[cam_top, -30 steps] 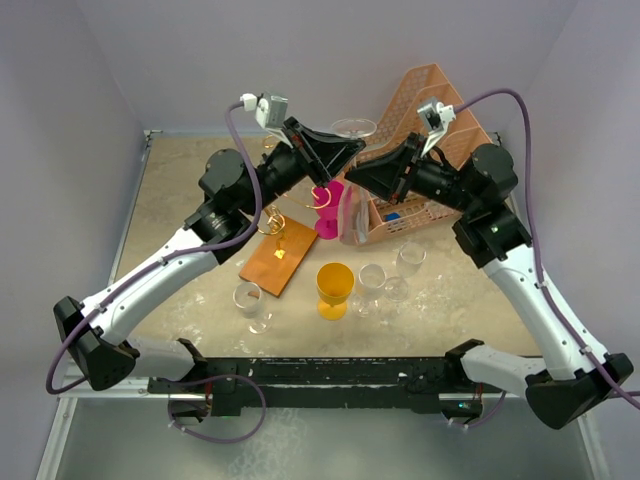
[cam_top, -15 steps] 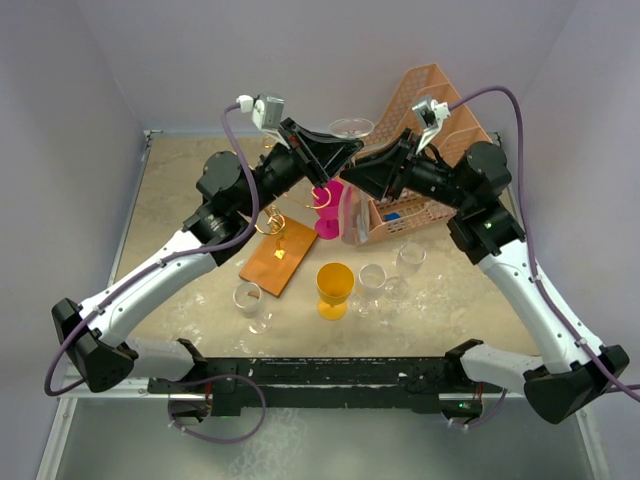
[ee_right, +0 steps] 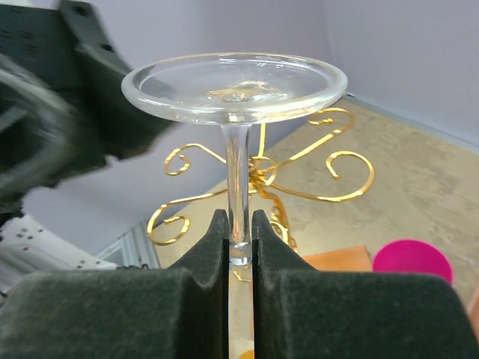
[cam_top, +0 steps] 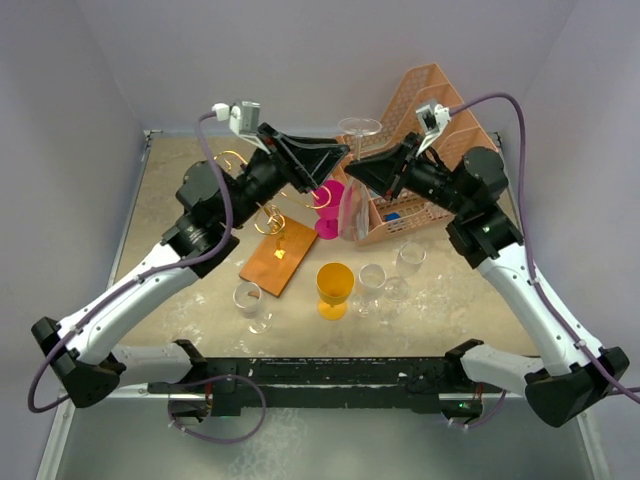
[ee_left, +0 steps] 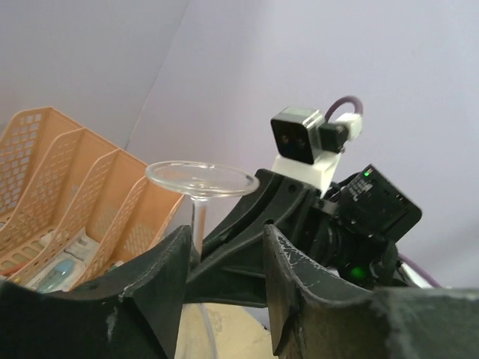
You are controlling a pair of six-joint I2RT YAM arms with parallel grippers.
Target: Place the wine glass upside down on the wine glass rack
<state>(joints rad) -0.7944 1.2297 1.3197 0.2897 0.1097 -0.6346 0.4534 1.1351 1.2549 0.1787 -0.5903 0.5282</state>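
Pale lilac walls close in three sides of a beige, marbled desk, and two arms reach in from its near edge.

Count with me. There is one wine glass rack, its copper base left of the desk's middle and its gold scrolls rising above. One peach mesh organiser leans in the far right corner. One magenta cup stands just beside it, toward the middle. One amber goblet sits toward the near edge. Three clear glasses are on the desk: one to the goblet's left and two to its right.

Then a fourth, the wine glass. It is up in the air over the far middle of the desk, between rack and organiser, foot on top and bowl hanging down. The right claw is pinched tight on its stem, with the foot spread wide above the pads. It is not on the rack; the gold arms show behind the stem.

The left claw stands spread apart with nothing in it, facing the glass from the other side.
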